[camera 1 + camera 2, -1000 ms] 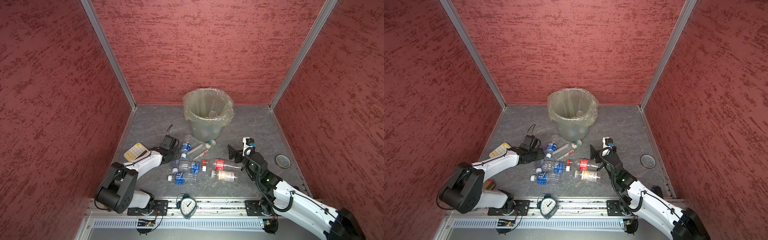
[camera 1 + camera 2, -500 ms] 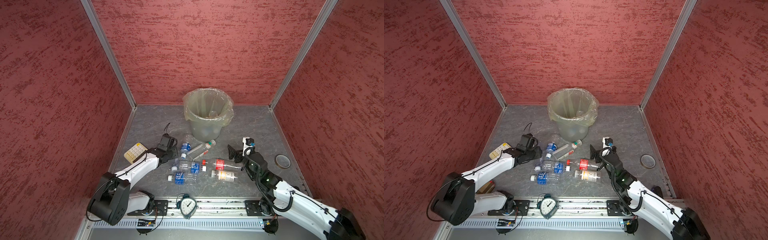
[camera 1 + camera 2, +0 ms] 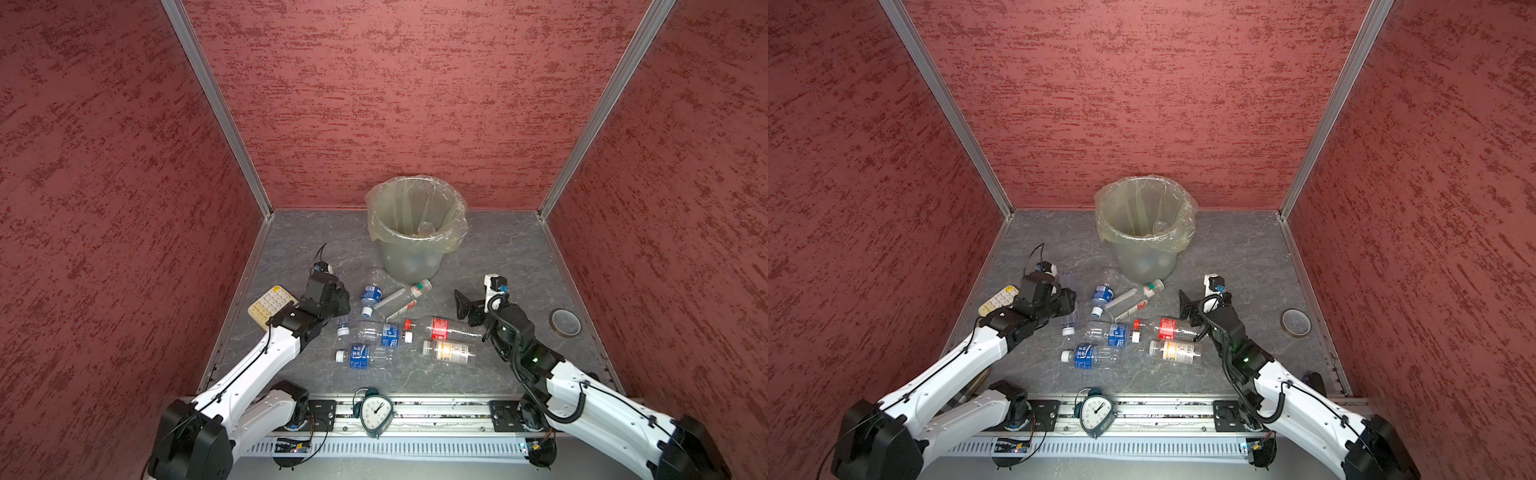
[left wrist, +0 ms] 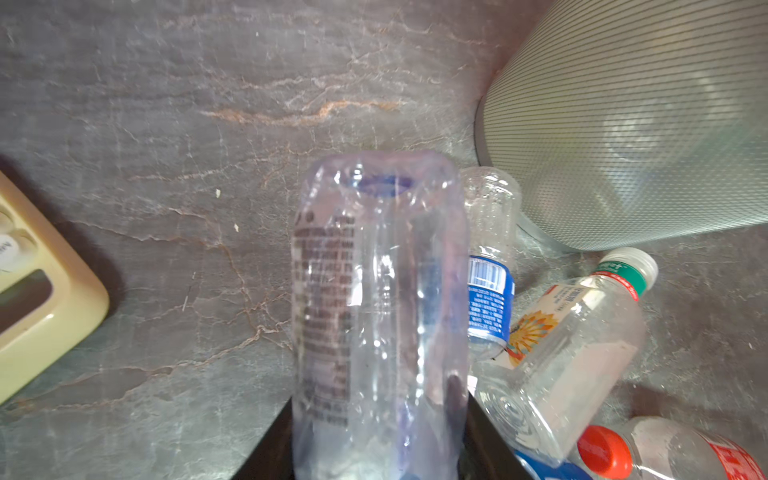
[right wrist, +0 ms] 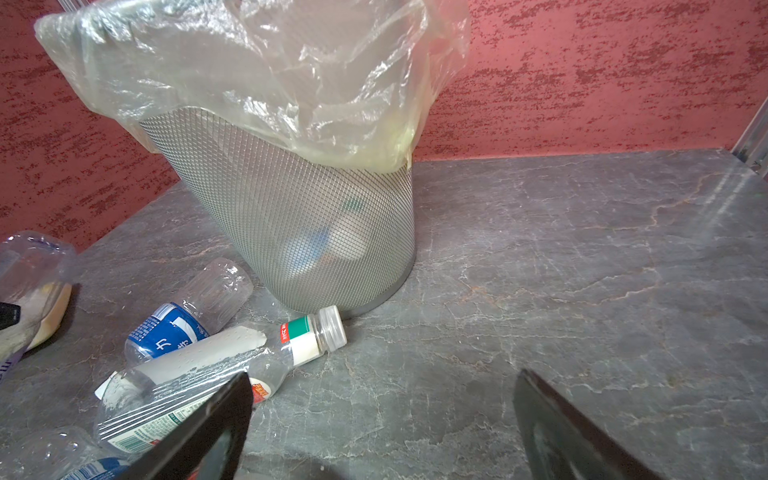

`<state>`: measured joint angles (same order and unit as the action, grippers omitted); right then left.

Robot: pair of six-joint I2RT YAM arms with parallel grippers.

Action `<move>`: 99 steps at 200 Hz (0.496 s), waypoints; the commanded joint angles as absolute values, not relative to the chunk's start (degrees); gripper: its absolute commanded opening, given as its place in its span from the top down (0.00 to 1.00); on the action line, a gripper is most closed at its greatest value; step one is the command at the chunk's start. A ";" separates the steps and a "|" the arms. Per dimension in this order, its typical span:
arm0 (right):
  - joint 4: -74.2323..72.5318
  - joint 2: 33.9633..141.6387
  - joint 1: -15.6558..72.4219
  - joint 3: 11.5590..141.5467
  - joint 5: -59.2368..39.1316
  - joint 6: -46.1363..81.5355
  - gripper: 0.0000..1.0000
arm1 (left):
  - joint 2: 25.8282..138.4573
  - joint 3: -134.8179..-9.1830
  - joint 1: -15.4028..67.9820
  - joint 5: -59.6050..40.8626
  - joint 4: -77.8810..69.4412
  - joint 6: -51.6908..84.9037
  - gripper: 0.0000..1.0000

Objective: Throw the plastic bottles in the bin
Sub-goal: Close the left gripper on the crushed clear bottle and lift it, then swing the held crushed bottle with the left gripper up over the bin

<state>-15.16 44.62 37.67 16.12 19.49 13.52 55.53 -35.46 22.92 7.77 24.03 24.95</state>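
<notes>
One crumpled clear plastic bottle [image 4: 380, 291] is clamped by the left gripper [image 4: 376, 440], six labelled bottles [image 3: 440, 328] are left lying near the part-filled, bag-lined grey mesh bin [image 3: 409, 262]; the right gripper [image 5: 382, 395] is held wide apart, empty.

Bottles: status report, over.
Left hand shut on clear bottle. Right hand open, empty. Six loose bottles lie in front of bin, between hands. Way over them looks clear.

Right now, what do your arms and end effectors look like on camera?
The left arm and right arm have white links with black joints and shoulder housings. The left end effector and right end effector are black with flat tapered fingers. Black cables run along both; a green light glows on the right arm.
</notes>
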 commanded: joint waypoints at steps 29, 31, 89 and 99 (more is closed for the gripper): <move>-16.60 44.38 37.57 17.89 18.64 13.80 0.02 | 47.02 -33.33 24.64 8.34 23.25 22.61 0.51; -16.54 44.38 37.56 17.90 18.64 13.80 0.02 | 46.71 -33.27 24.75 8.35 23.24 22.55 0.51; -16.56 44.43 37.60 17.89 18.84 13.80 0.02 | 40.03 -31.64 27.61 8.27 22.61 21.84 0.50; -16.61 44.47 37.62 17.85 18.81 13.80 0.02 | 38.92 -31.56 28.19 8.81 23.00 21.88 0.50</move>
<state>-15.16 44.62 37.67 16.12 19.38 13.52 41.28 -32.08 27.03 7.84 23.57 22.85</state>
